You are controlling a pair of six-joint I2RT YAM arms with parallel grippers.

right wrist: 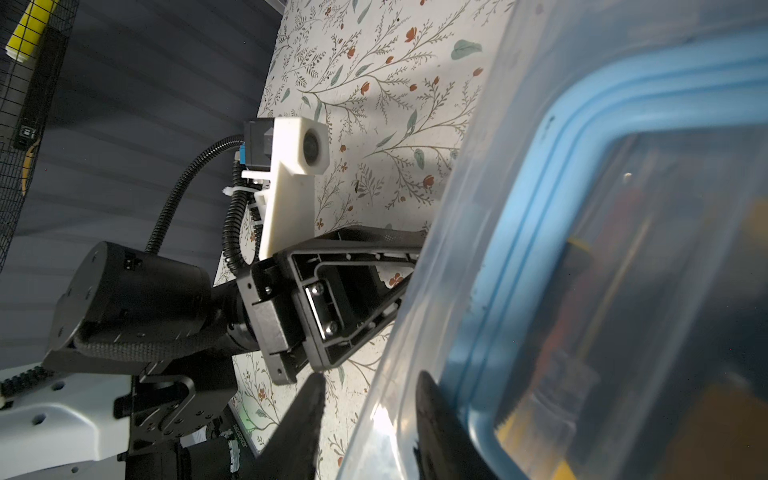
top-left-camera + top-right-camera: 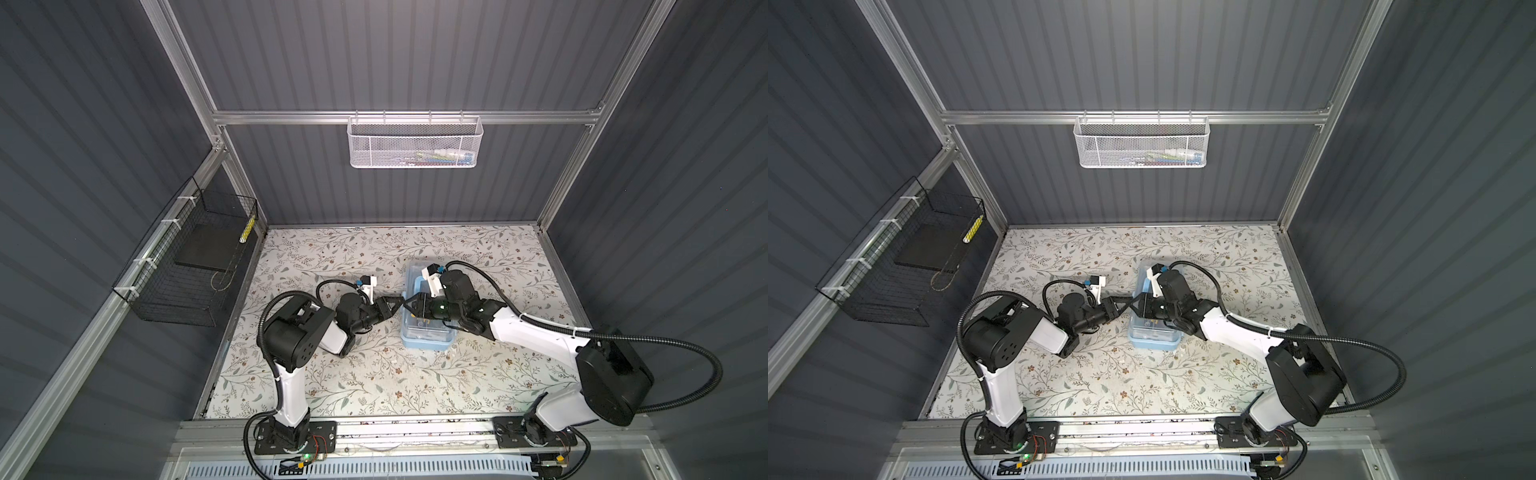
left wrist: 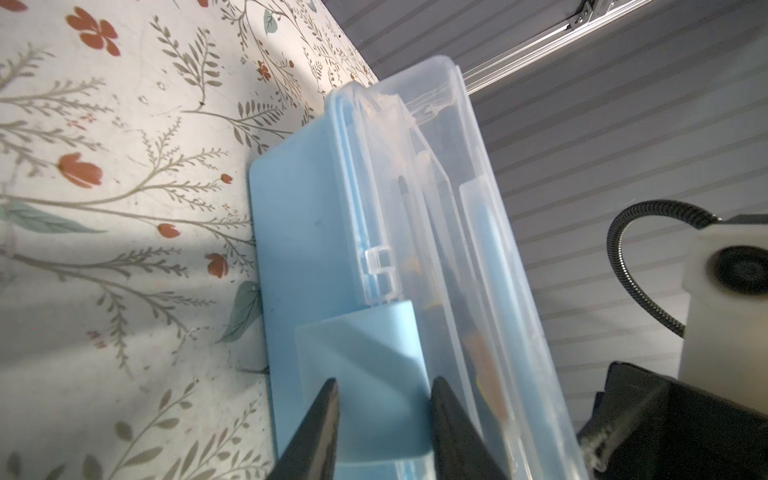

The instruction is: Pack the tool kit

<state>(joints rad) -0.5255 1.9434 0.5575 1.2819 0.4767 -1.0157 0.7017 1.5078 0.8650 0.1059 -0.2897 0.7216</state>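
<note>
The tool kit [image 2: 428,336] [image 2: 1154,336] is a light-blue box with a clear lid, lying flat mid-table in both top views. Yellow and black tools [image 1: 582,253] show blurred through the lid [image 1: 519,208], beside the arched blue handle [image 1: 582,124]. My left gripper [image 2: 397,304] [image 2: 1126,306] [image 3: 384,382] is at the box's left long side. It is open, its tips pointing at the face of the light-blue latch [image 3: 374,345]. My right gripper [image 2: 409,305] [image 2: 1136,307] [image 1: 368,378] reaches across the box. It is open and straddles the lid's left rim, one finger over the table and one over the lid.
A white mesh basket [image 2: 413,143] [image 2: 1140,143] hangs on the back rail with small items inside. A black wire basket [image 2: 187,266] [image 2: 905,257] on the left wall holds a yellow-striped item [image 2: 248,230]. The floral table [image 2: 374,374] is walled on three sides.
</note>
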